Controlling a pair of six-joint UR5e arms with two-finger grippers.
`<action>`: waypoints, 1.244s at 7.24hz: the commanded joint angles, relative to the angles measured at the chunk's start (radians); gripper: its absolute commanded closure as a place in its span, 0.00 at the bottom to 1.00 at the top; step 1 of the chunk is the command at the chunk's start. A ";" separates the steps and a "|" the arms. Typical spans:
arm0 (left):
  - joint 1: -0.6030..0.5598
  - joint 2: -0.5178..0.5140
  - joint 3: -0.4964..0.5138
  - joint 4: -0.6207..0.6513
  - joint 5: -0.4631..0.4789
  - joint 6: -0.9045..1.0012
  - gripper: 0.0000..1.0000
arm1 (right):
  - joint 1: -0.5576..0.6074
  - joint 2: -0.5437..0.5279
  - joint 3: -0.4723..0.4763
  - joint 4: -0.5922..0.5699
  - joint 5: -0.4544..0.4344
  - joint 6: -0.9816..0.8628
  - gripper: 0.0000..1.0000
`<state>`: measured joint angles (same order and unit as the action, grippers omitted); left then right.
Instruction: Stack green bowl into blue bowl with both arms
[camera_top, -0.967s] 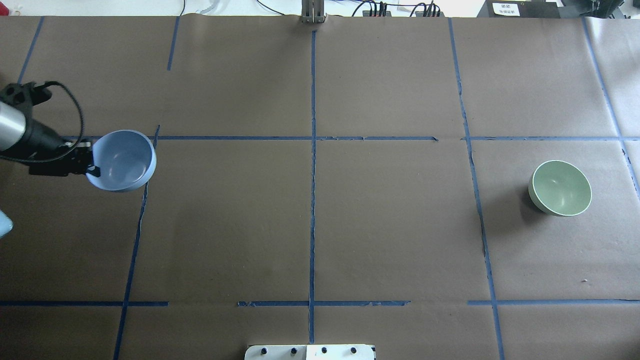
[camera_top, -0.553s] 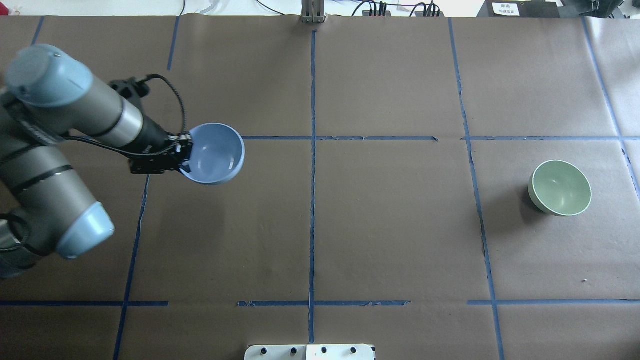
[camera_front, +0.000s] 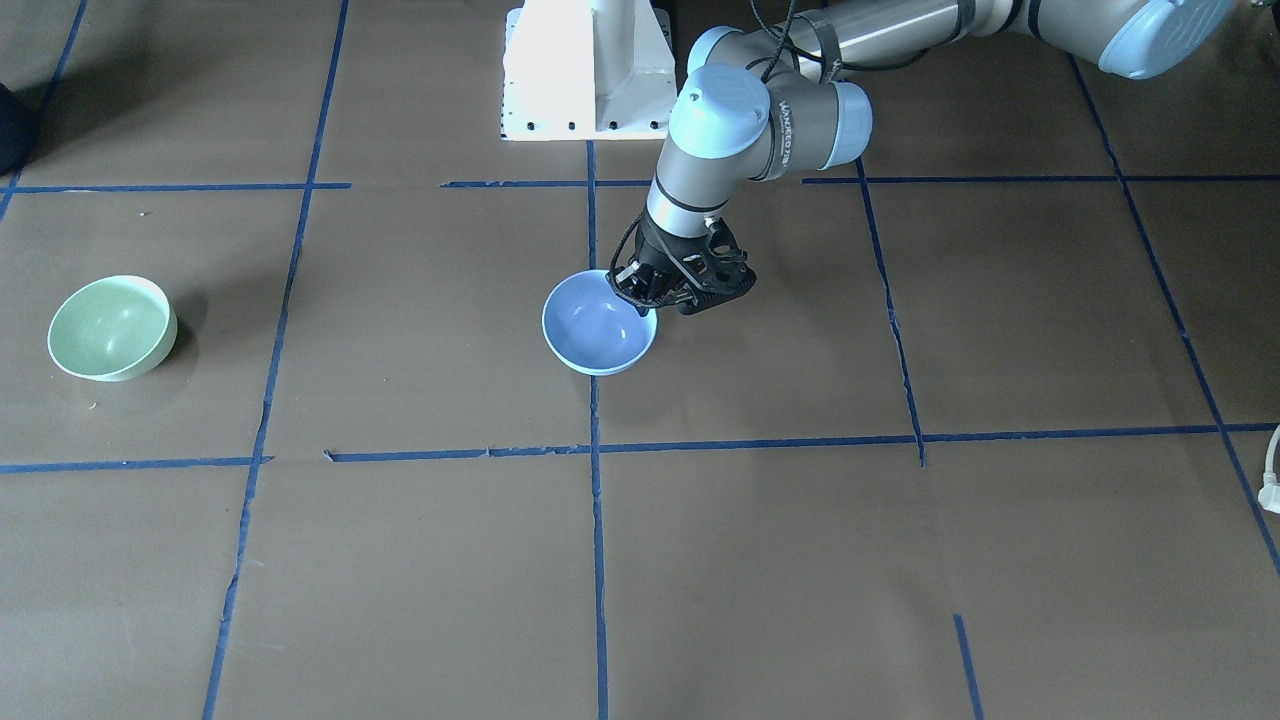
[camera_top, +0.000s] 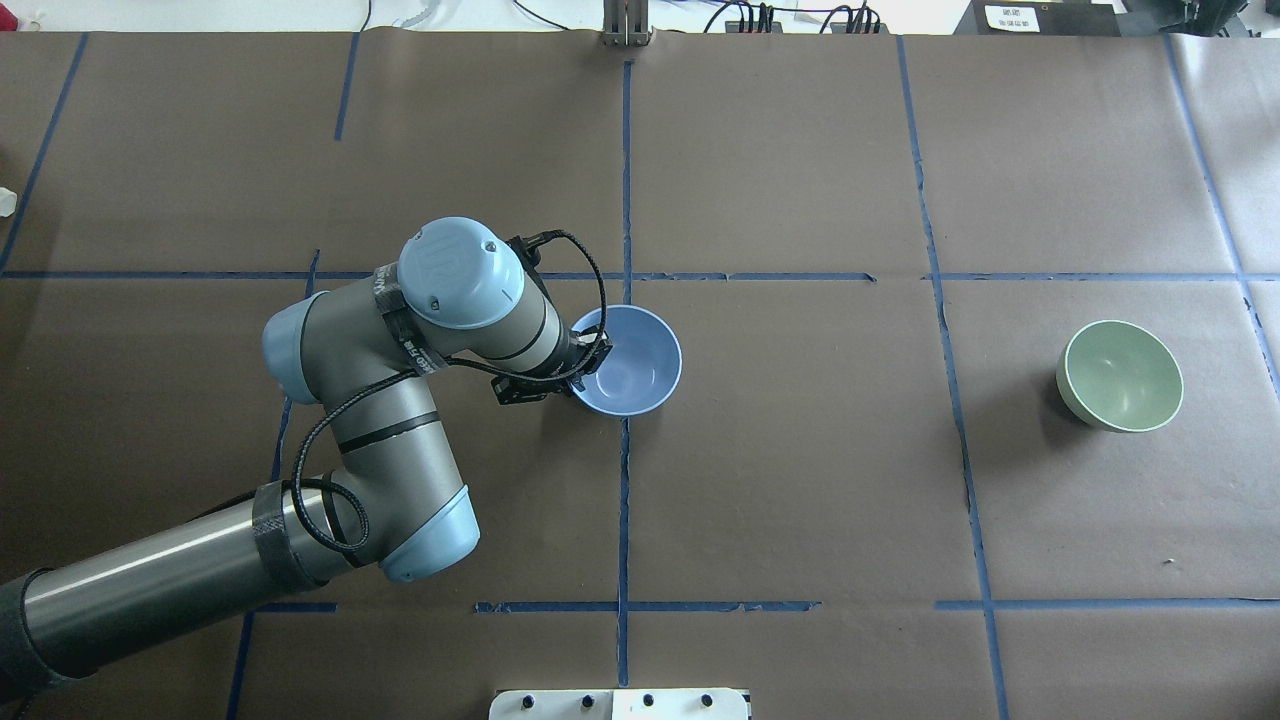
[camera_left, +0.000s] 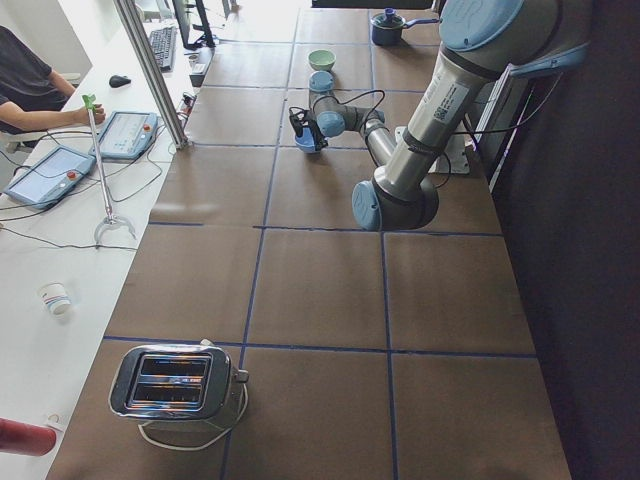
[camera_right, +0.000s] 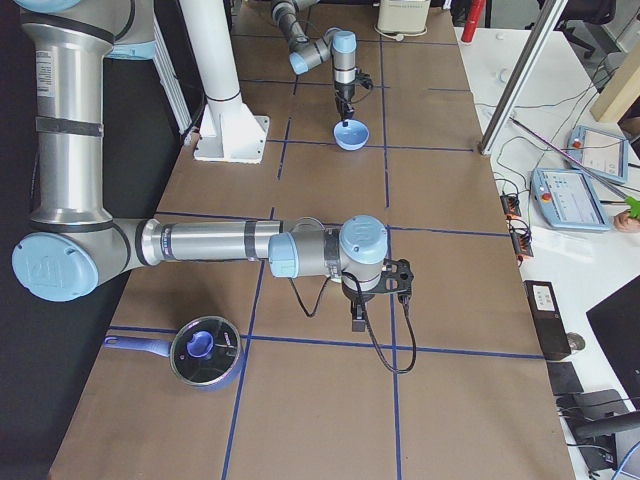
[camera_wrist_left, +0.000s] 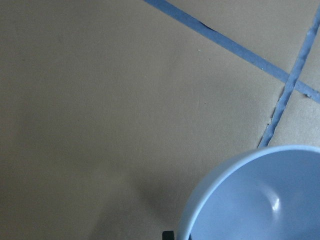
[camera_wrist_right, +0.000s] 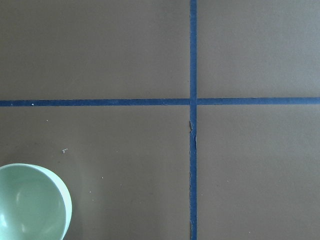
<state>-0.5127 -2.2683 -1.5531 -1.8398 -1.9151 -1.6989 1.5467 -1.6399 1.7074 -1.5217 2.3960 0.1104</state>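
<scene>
The blue bowl (camera_top: 632, 362) sits low at the table's centre line, upright. It also shows in the front view (camera_front: 598, 328) and in the left wrist view (camera_wrist_left: 260, 200). My left gripper (camera_top: 583, 366) is shut on its rim on the robot's left side; in the front view (camera_front: 640, 298) the fingers pinch the rim. I cannot tell whether the bowl touches the table. The green bowl (camera_top: 1120, 375) stands upright and alone at the far right, also showing in the right wrist view (camera_wrist_right: 30, 202). My right gripper (camera_right: 357, 312) shows only in the exterior right view; I cannot tell whether it is open or shut.
The white pedestal (camera_front: 585, 70) stands at the robot's edge of the table. A toaster (camera_left: 175, 385) stands at the left end and a lidded pot (camera_right: 205, 352) at the right end. Blue tape lines cross the brown table cover (camera_top: 800, 480).
My left arm has swung right from the table's left edge to the centre, carrying the blue bowl with it. The green bowl has not moved.
</scene>
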 joint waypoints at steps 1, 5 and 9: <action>0.005 0.013 -0.018 -0.027 0.001 0.039 0.00 | 0.000 0.002 0.001 0.000 0.005 0.000 0.00; -0.098 0.168 -0.392 0.256 -0.111 0.132 0.00 | -0.104 -0.052 -0.005 0.310 0.038 0.247 0.00; -0.161 0.295 -0.558 0.379 -0.102 0.286 0.00 | -0.319 -0.119 -0.040 0.656 -0.037 0.604 0.00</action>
<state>-0.6518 -2.0155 -2.0826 -1.4669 -2.0174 -1.4305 1.2890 -1.7404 1.6810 -0.9650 2.3826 0.6108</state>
